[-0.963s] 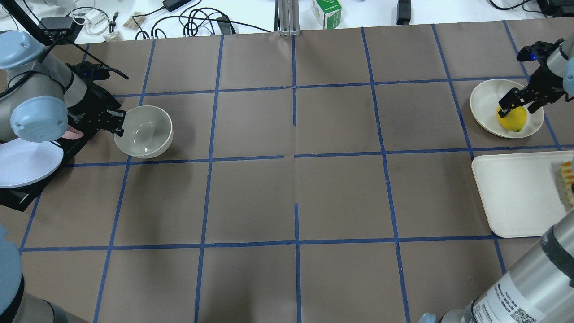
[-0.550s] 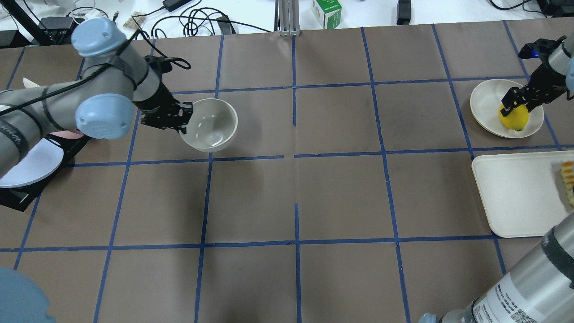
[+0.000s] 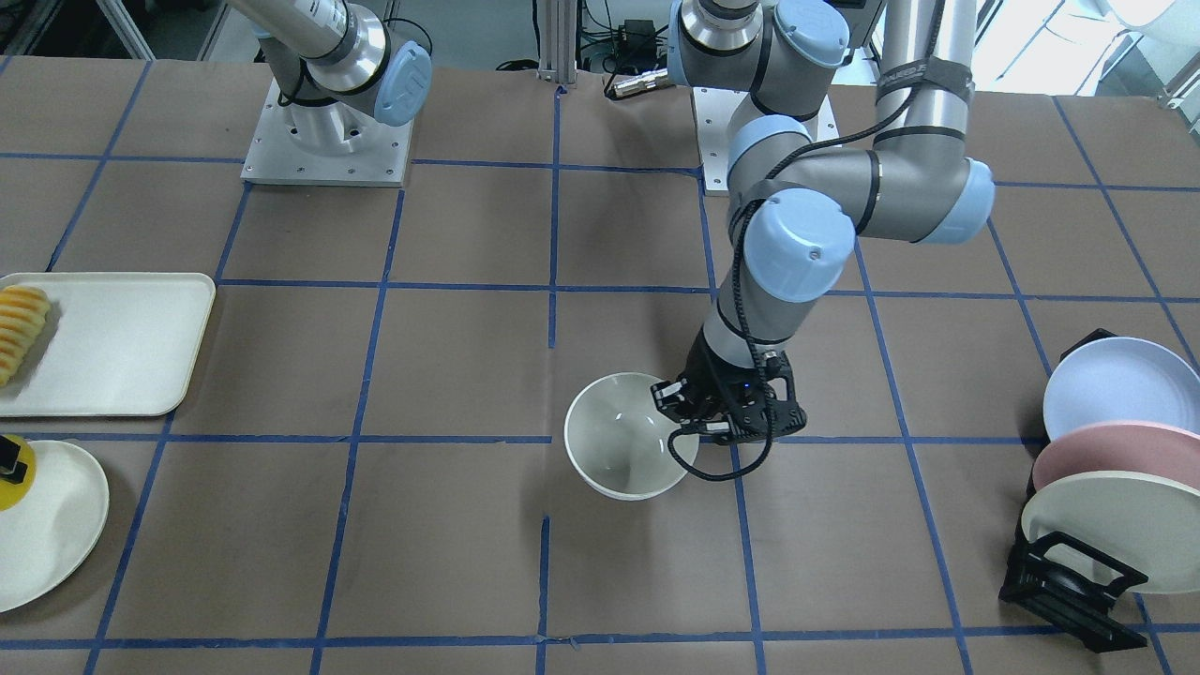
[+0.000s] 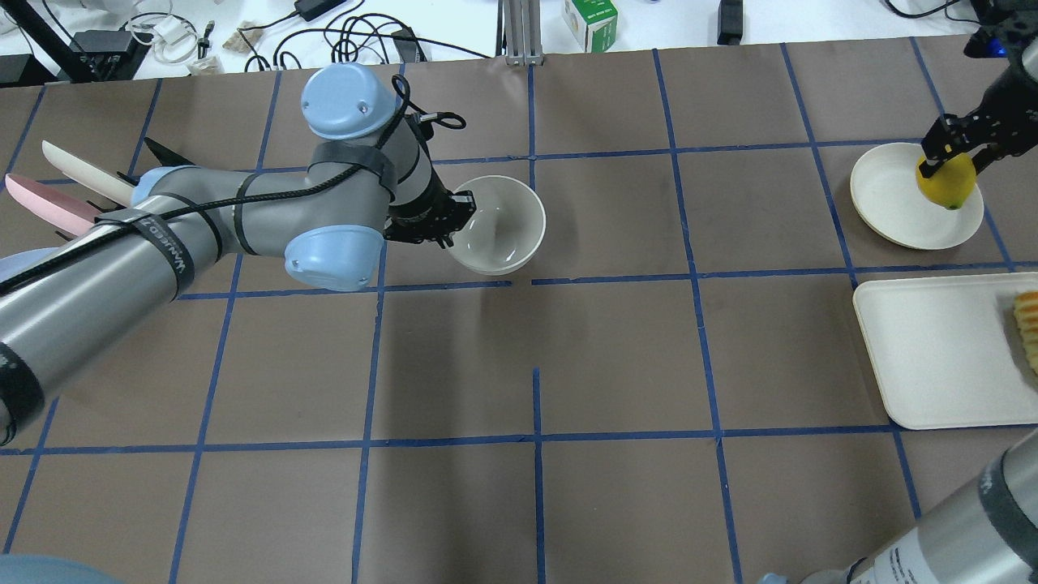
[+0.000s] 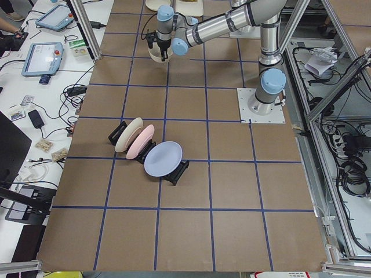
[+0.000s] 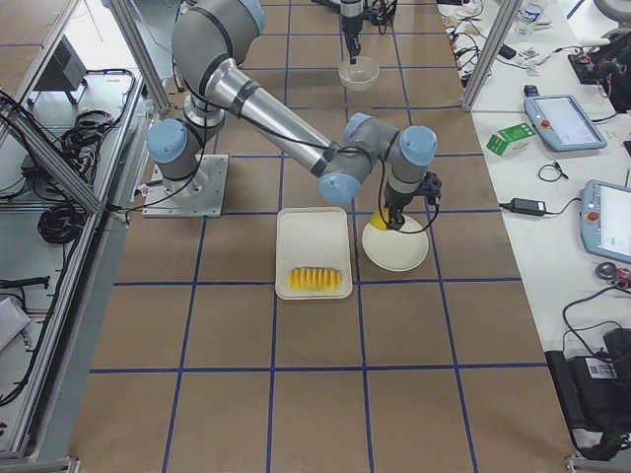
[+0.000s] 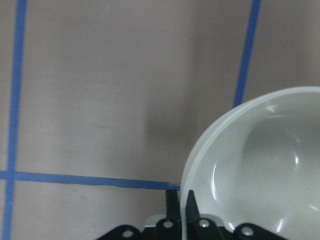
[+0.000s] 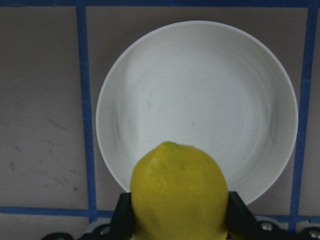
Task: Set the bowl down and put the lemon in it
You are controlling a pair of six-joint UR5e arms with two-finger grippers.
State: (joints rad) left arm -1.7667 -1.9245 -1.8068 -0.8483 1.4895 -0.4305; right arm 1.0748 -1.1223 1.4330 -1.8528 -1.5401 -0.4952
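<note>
- Since a second ago the left arm has swung the bowl (image 4: pixel 496 225) from the table's left edge to just left of the centre line, and the lemon (image 4: pixel 945 181) has risen off the flat plate (image 4: pixel 888 203)
- Left gripper (image 4: pixel 448 221) is pinched on the bowl's rim, one finger inside and one outside; whether the base touches the table cannot be told
- Right gripper (image 4: pixel 955 158) is clamped across the lemon, above the plate
- Step in hand, as judged: placing the bowl — next it needs setting flat and the rim freed, then the lemon carried across, well apart as yet
</note>
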